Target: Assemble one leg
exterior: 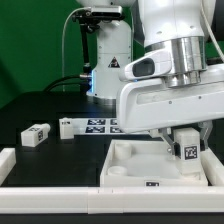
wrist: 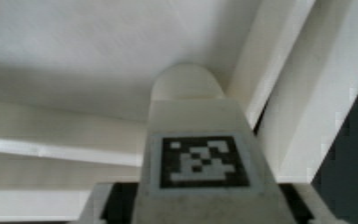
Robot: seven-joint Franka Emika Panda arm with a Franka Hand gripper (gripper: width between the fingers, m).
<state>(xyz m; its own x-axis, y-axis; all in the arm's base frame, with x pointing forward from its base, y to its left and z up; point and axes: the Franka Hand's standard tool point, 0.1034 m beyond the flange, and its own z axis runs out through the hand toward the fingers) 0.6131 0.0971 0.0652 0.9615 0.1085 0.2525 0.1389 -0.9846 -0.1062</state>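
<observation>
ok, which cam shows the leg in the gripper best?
Wrist view: the leg fills the frame, with its tag and rounded tip clear against the white tabletop. The exterior view shows it much smaller, pinched in the gripper above the tabletop, toward the exterior view's right.

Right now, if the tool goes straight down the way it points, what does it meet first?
The tool holds the leg, whose tip would meet the tabletop first, near its edge on the exterior view's right. Gap unclear.
</observation>
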